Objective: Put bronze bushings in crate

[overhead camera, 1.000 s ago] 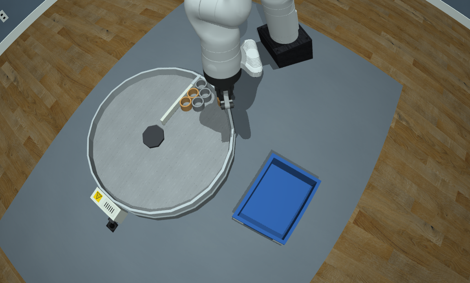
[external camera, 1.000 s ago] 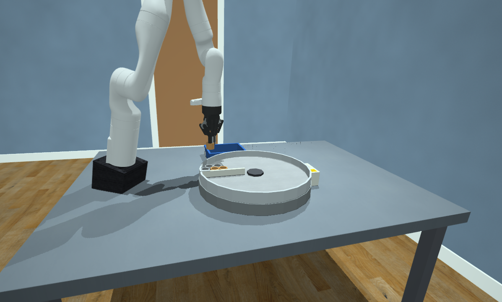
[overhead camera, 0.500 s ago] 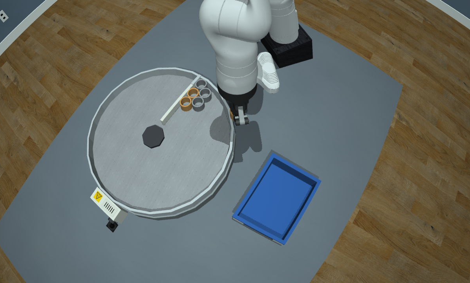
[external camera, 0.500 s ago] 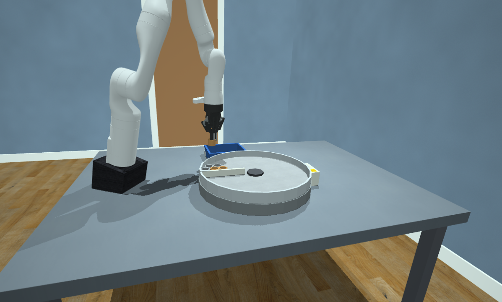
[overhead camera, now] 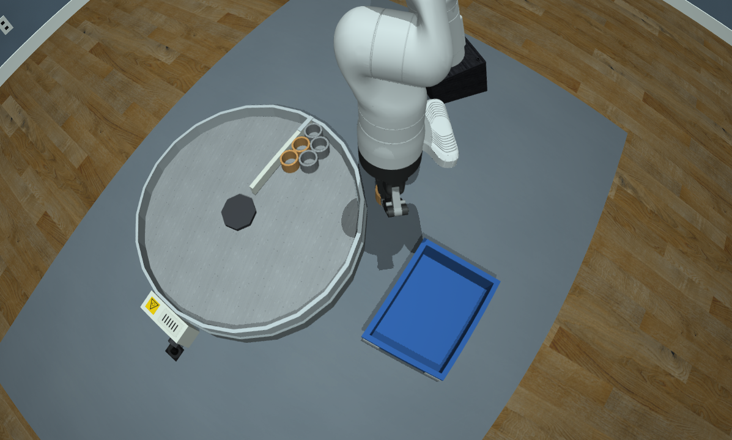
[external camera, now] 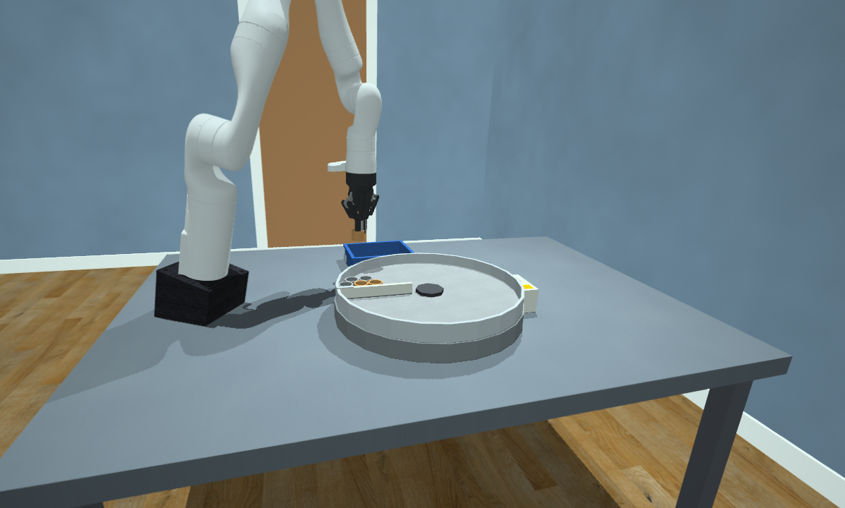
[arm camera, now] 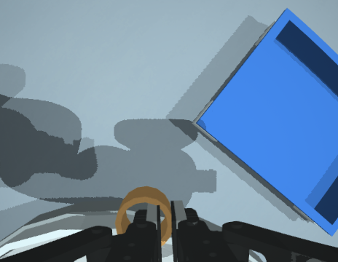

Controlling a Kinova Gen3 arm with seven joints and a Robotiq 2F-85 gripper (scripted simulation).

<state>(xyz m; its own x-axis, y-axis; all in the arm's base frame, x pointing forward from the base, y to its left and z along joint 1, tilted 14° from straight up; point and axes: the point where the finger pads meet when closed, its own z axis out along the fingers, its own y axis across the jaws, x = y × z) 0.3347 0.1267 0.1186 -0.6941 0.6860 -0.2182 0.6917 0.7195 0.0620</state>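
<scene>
My gripper [overhead camera: 396,209] [external camera: 359,221] [arm camera: 165,216] is shut on a bronze bushing [overhead camera: 378,194] [external camera: 358,235] [arm camera: 140,193], pinching its wall. It hangs above the grey table between the turning table [overhead camera: 138,219] [external camera: 425,328] and the blue crate [overhead camera: 395,288] [external camera: 374,250] [arm camera: 266,121]. The crate is empty. Two bronze bushings [overhead camera: 300,144] [overhead camera: 289,161] [external camera: 375,281] and three grey bushings [overhead camera: 313,131] [overhead camera: 319,145] [overhead camera: 308,159] sit bunched on the turning table beside a white bar [overhead camera: 272,164] [external camera: 380,289].
A black hub [overhead camera: 238,211] [external camera: 428,289] marks the turning table's centre. A white control box [overhead camera: 166,319] [external camera: 529,293] sits at its rim. The arm's black base [overhead camera: 466,76] [external camera: 200,290] stands at the table's back.
</scene>
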